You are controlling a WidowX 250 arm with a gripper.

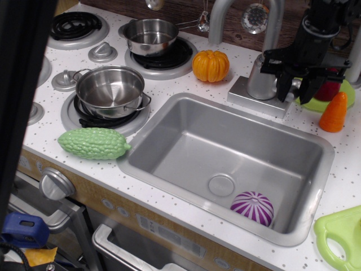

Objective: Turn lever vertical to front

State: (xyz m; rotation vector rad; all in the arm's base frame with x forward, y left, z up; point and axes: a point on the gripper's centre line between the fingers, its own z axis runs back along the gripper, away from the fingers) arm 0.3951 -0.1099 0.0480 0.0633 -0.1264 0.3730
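Note:
The silver faucet body (pixel 258 78) stands on its square base (pixel 248 96) behind the sink, with the tall arched spout (pixel 217 17) above it. The lever juts from the body's right side, and my black gripper (pixel 293 89) mostly hides it. The gripper hangs down from the top right. Its two fingers (pixel 280 87) are spread apart, one on each side of where the lever sits. I cannot see them pressing on it.
The steel sink (pixel 169 135) holds a purple-white ball (pixel 252 207). An orange pumpkin (pixel 210 65) lies left of the faucet. A carrot (pixel 334 113) stands on the counter and a dark red vegetable (pixel 327 90) sits on a green plate to the right. Two pots (pixel 110 89) stand on the stove, and a green gourd (pixel 93 143) lies at the front.

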